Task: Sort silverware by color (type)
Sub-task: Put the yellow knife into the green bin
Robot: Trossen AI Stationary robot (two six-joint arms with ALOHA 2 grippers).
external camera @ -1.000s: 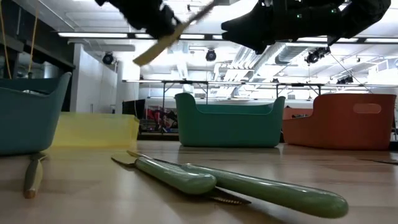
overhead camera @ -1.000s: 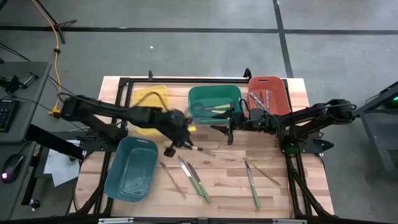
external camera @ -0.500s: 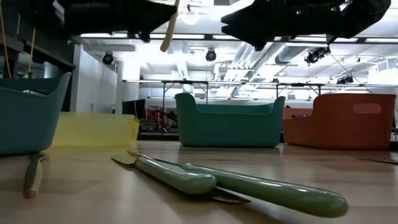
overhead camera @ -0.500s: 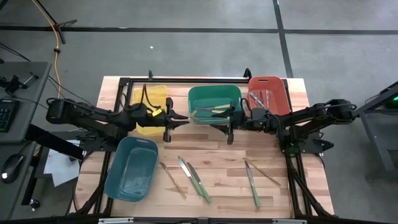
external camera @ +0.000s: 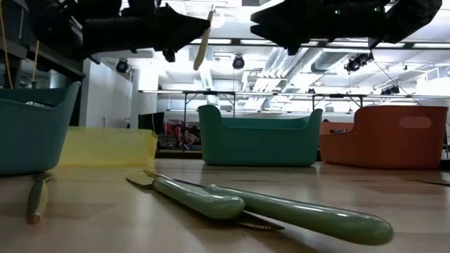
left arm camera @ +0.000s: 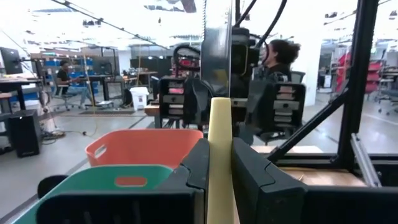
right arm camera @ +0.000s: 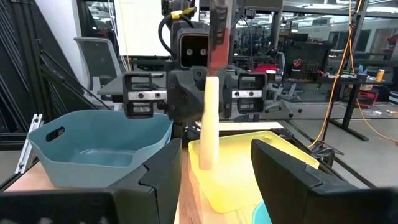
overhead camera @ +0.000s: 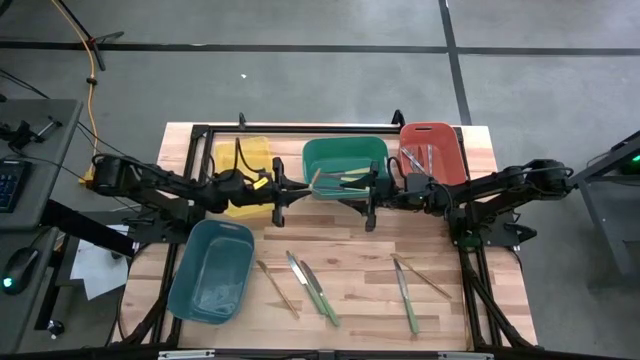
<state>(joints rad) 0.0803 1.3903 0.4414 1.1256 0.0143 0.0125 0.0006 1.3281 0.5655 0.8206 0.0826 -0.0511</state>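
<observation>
Right wrist view: no legible writing on yellow utensil point(right arm camera: 210, 122).

The table point(overhead camera: 350, 255) is showing pale matt wood; the bins point(overhead camera: 344, 160) are looking like smooth plastic; the green utensil handles point(external camera: 302, 214) are perhaps gleaming as glossy plastic.

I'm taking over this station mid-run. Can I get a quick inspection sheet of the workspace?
Surface: wooden table, black frame.
Job's things: pale-handled knife held upright by the left gripper; five utensils loose on the table; others in the green bin and red bin.
Clutter: nothing seen.
Grippers: left gripper shut on the knife, by the green bin; right gripper open, facing it.
Cables: yellow cable on the floor.
Surroundings: people seated beyond the table.
</observation>
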